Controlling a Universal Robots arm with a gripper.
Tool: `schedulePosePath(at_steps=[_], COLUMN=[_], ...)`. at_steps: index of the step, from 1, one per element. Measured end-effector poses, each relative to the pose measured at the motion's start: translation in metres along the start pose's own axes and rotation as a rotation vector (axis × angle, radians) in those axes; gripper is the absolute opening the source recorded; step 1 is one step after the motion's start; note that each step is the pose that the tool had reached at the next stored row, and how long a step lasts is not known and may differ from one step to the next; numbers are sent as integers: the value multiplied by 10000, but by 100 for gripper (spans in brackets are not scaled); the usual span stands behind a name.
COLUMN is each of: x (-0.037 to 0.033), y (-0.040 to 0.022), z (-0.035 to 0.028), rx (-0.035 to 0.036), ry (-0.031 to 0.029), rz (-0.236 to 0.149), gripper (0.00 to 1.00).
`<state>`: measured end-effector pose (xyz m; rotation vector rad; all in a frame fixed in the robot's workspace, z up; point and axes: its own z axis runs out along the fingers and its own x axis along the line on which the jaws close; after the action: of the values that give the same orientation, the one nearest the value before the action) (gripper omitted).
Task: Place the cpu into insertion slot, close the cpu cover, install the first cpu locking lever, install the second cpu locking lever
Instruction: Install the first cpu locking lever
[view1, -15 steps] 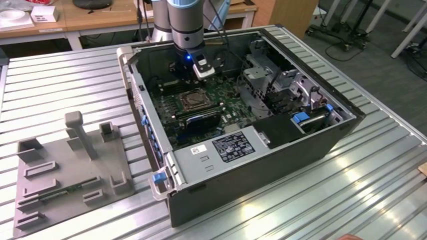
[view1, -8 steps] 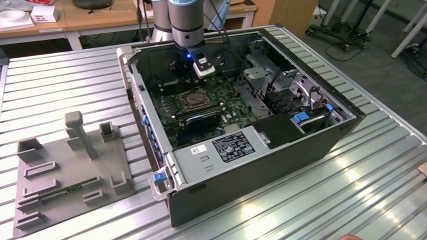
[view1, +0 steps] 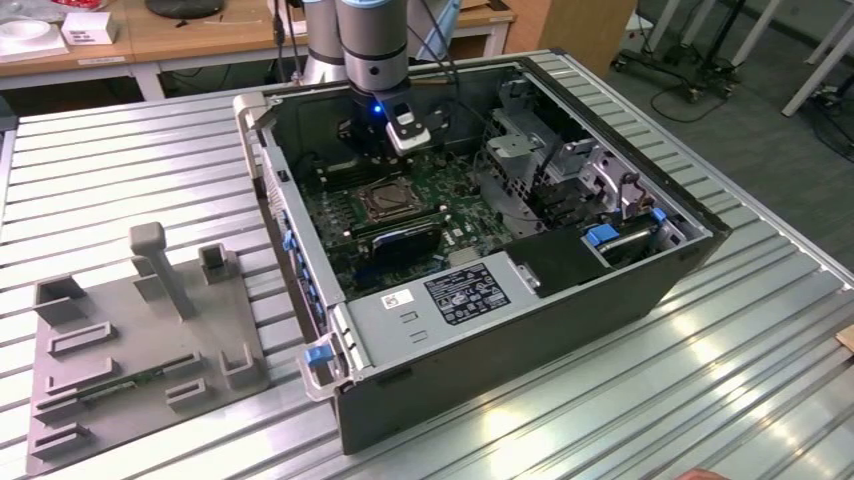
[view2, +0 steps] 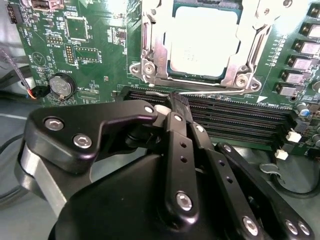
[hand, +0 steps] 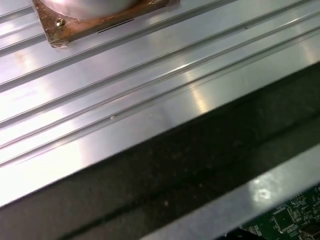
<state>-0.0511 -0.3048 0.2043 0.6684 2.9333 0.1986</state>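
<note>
Cpu (view2: 204, 40) seated in insertion slot (view2: 150, 47), cpu cover (view2: 245, 37) down around it. Your gripper (view2: 176, 102) hovers just beside socket, over black memory slots (view2: 240, 117), fingers pressed together, holding nothing. Risk, as judged: fingertips (view2: 176, 100) drifting low could scrape memory slots or green board (view2: 95, 55).

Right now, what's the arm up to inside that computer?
Gripper shut, empty, over the memory slots. Cpu seated in the slot, cover down around it. Nothing in the way.

Bright overhead light; glare streaks on ribbed metal surface (view1: 747, 380); cpu (view2: 204, 40) washed out; first wrist view blurred.
</note>
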Motion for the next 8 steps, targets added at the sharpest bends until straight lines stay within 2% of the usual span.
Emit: schedulePosePath(at_steps=[3, 8], x=[-3, -10], y=[-3, -8], z=[-1, 10], rx=[30, 39], ry=[-20, -30], rz=[61, 95], gripper=[10, 10])
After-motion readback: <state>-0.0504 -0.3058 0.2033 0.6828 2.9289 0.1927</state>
